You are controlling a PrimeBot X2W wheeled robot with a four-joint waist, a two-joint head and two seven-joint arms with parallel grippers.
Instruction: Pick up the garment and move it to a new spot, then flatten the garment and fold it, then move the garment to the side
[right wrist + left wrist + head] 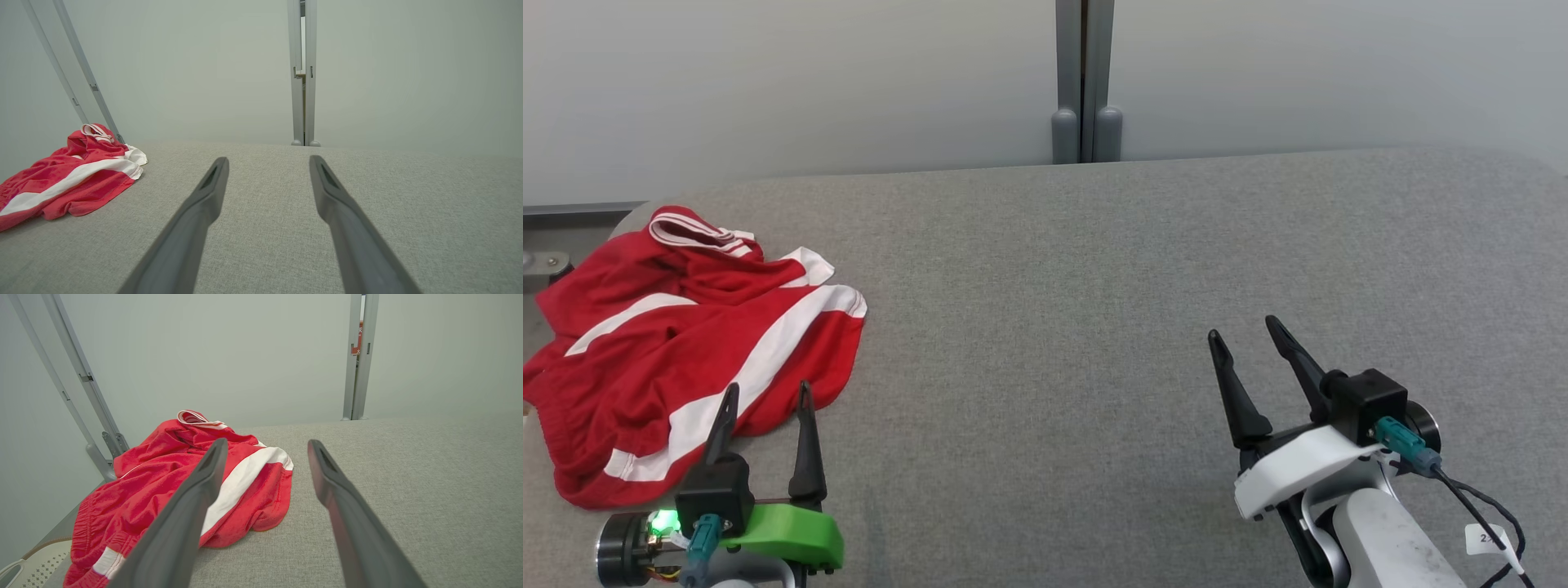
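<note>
Left gripper [768, 385] and right gripper [1242, 328]: fingers spread wide, nothing held.
The left one hangs at the near edge of the crumpled red garment [686, 343], heaped by the grey surface's [1094, 286] left edge; the right one is well apart.

A bare test bay: grey fabric table [1094, 286], plain partition panels [809, 82].

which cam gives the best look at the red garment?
Head view: the garment shows nearly whole from above, crumpled at the left end of the table, the left gripper overlapping its near edge. Left wrist view is closer but low, with a finger across the garment. Right wrist view catches it far left, cropped.
</note>
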